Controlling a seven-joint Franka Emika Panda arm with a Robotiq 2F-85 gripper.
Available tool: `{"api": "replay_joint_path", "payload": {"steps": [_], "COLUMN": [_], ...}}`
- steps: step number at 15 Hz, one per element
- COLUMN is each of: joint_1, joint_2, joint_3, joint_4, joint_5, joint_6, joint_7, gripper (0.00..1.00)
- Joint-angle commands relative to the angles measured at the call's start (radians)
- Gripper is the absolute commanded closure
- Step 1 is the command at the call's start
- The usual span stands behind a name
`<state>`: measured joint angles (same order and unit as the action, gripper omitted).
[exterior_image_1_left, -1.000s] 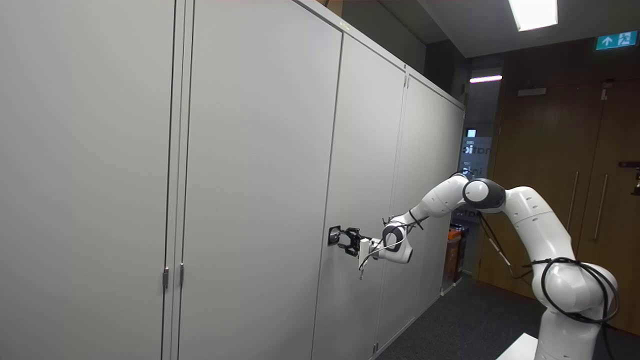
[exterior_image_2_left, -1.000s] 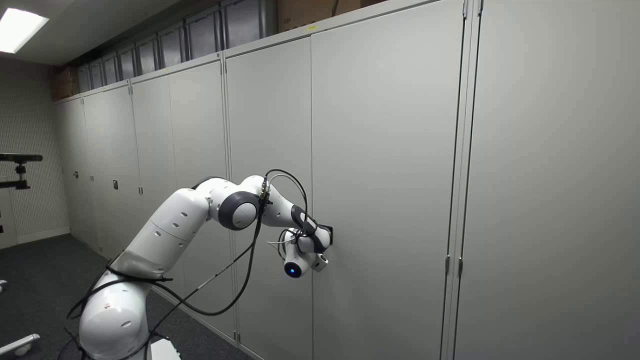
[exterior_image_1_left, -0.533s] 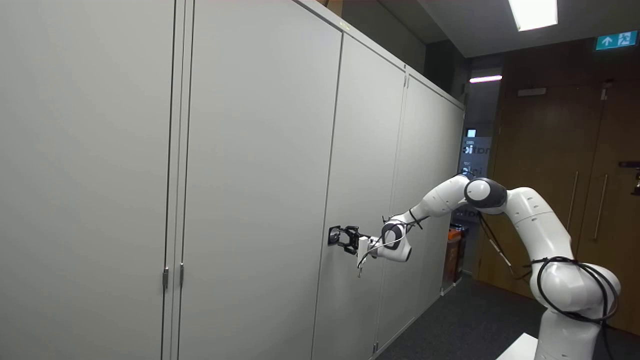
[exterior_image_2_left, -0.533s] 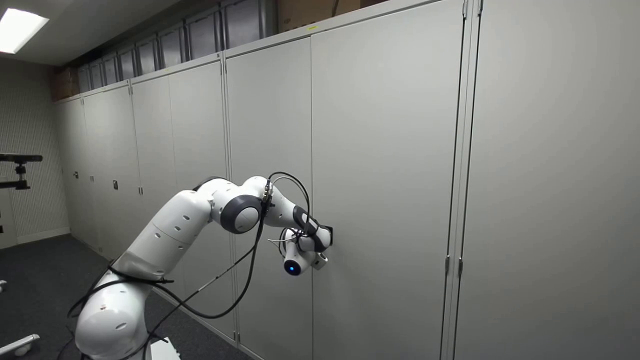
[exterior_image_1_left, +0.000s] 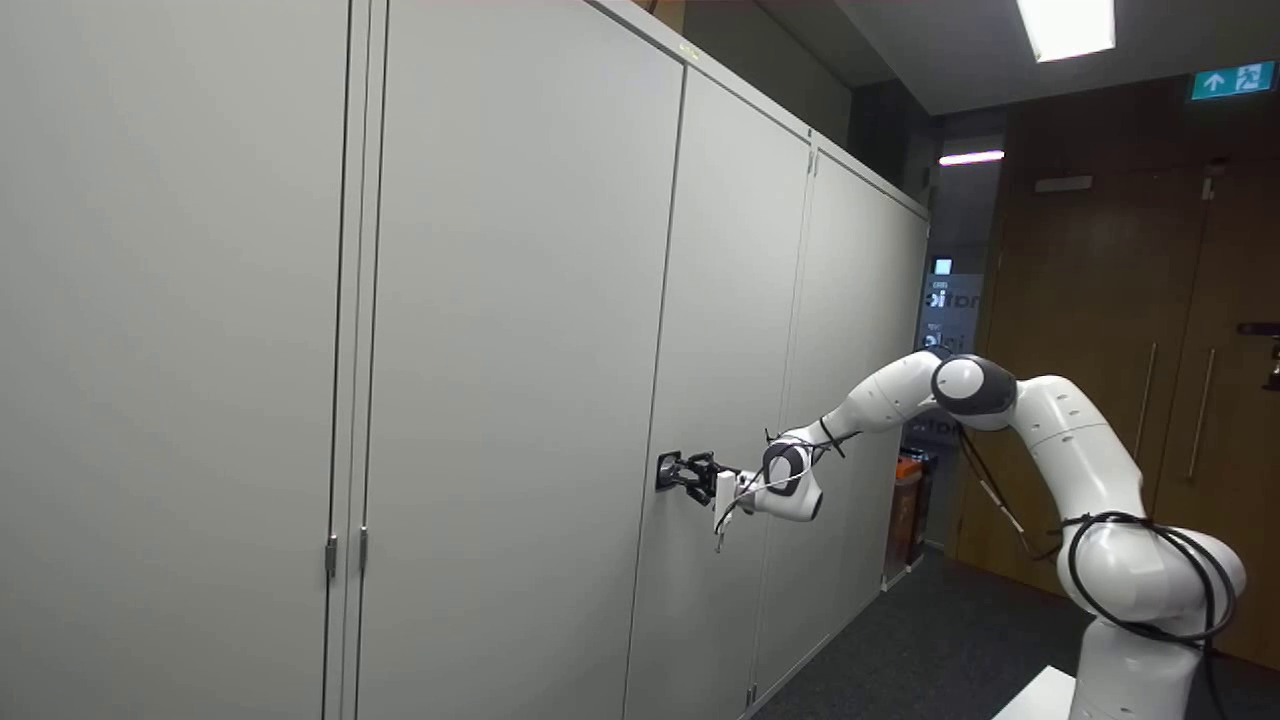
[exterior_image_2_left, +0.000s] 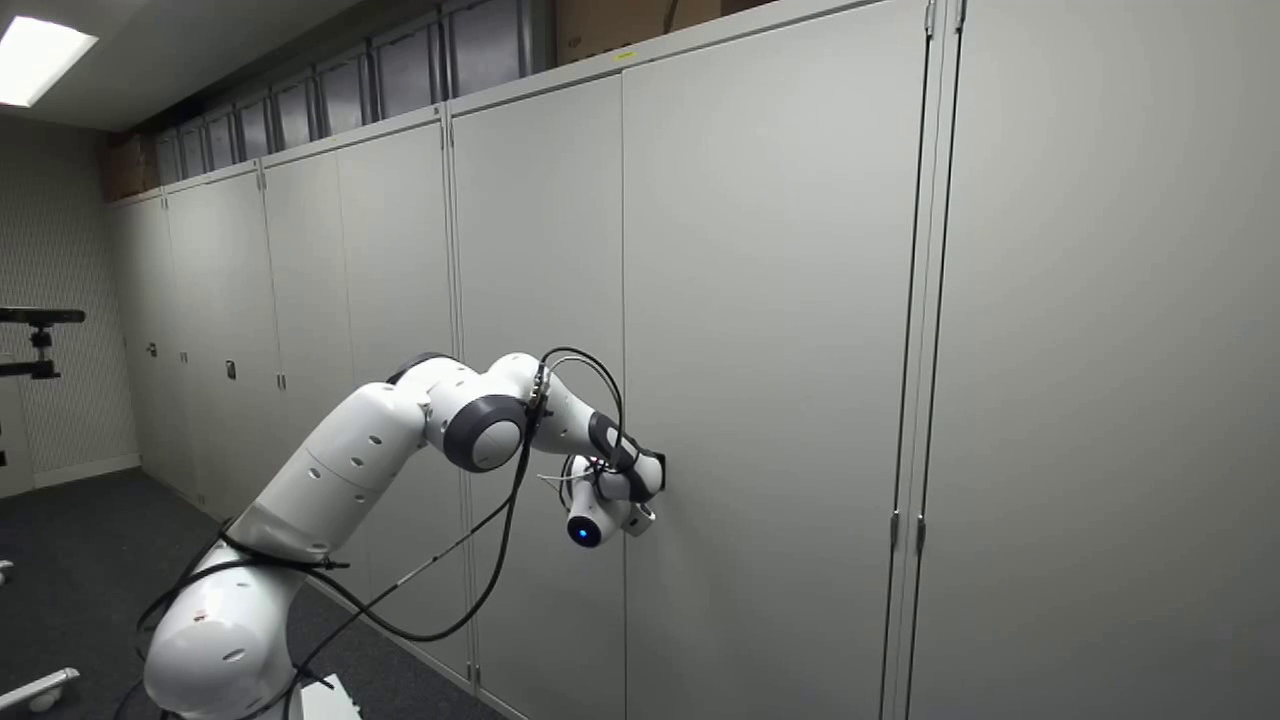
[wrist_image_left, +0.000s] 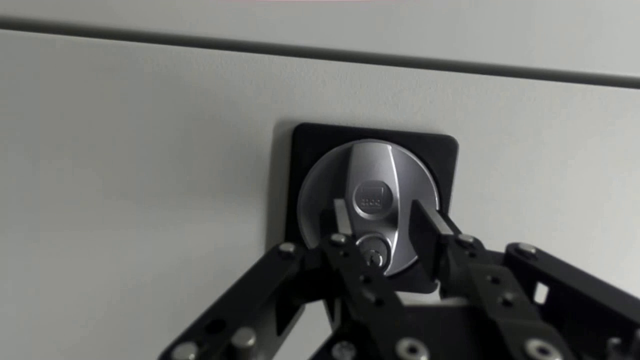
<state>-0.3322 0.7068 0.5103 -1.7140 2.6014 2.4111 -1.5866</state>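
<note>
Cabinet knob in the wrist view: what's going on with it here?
A robot arm is working at the round knob on a grey cabinet door. Its gripper stands astride the knob's raised ridge, with a gap showing on one side, so no firm grip can be seen. The door itself sits shut.
</note>
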Motion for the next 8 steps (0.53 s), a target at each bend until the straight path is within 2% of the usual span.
{"api": "replay_joint_path", "payload": {"steps": [1,2,3,4,8], "joint_1": [-0.039,-0.043,-0.045,-0.048,-0.053], "joint_2": [0.033,0.037,0.039,0.040,0.033], "joint_3": [0.052,0.059,0.062,0.067,0.076], "joint_4": [0.048,0.049,0.052,0.052,0.042], "joint_5": [0.000,0.000,0.000,0.000,-0.002], "joint_6": [0.041,0.041,0.044,0.044,0.047], "joint_7": [-0.040,-0.043,-0.044,-0.045,-0.043], "gripper": [0.92,0.99,0.95,1.00,1.00]}}
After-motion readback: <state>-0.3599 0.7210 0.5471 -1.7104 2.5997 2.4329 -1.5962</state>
